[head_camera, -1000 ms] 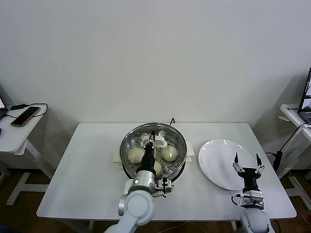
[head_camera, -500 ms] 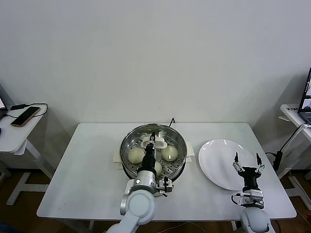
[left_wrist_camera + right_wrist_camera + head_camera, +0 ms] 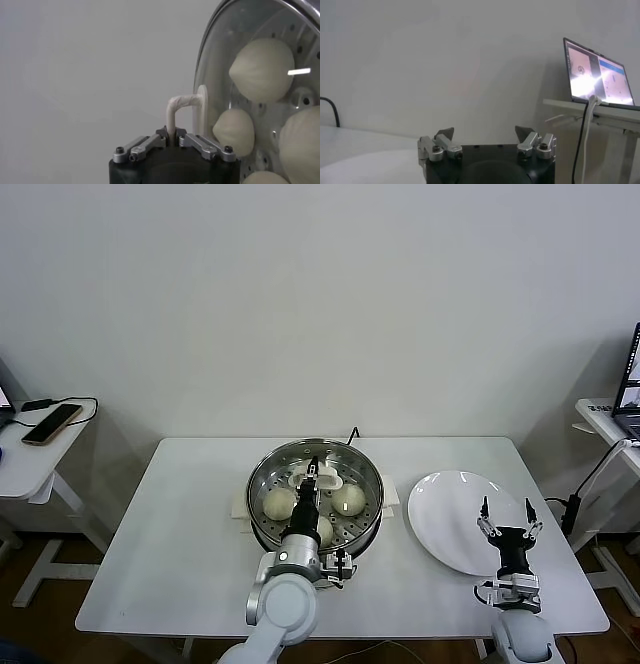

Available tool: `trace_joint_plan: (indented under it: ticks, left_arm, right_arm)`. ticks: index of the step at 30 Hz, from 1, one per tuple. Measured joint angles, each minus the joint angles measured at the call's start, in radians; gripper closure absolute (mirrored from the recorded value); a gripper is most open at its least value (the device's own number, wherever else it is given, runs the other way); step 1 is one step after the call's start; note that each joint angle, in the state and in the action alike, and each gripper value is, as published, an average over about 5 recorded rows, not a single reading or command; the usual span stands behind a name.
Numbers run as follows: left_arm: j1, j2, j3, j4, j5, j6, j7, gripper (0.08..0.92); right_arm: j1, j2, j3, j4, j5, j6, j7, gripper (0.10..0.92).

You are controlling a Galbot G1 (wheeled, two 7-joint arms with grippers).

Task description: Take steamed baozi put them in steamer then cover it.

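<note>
With my left gripper (image 3: 172, 142) pinching the cover (image 3: 315, 494) by its handle over the steamer (image 3: 262, 514) (baozi (image 3: 279, 504) inside), I'd seat it level before releasing; right gripper (image 3: 508, 517) spread, idle by the white plate.

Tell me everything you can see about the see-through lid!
The lid is round clear glass with a metal rim and a cream-white loop handle at its centre. It lies over the shiny steamer, and the pale baozi show through the glass. The left gripper is shut on the handle, reaching in from the near side. Nothing else touches the lid.
</note>
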Motion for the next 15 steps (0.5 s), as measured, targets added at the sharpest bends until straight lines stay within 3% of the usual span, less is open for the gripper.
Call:
trace_joint_plan:
  ticks: [4, 15]
  left_arm:
    - [0.003, 0.007, -0.003, -0.006, 0.000, -0.003, 0.004, 0.717]
    - [0.026, 0.041, 0.005, -0.066, -0.030, 0.000, 0.014, 0.402]
  right_arm:
    - [0.000, 0.000, -0.001, -0.001, -0.002, 0.000, 0.000, 0.203]
    - [0.004, 0.001, -0.011, 0.003, -0.008, -0.004, 0.003, 0.203]
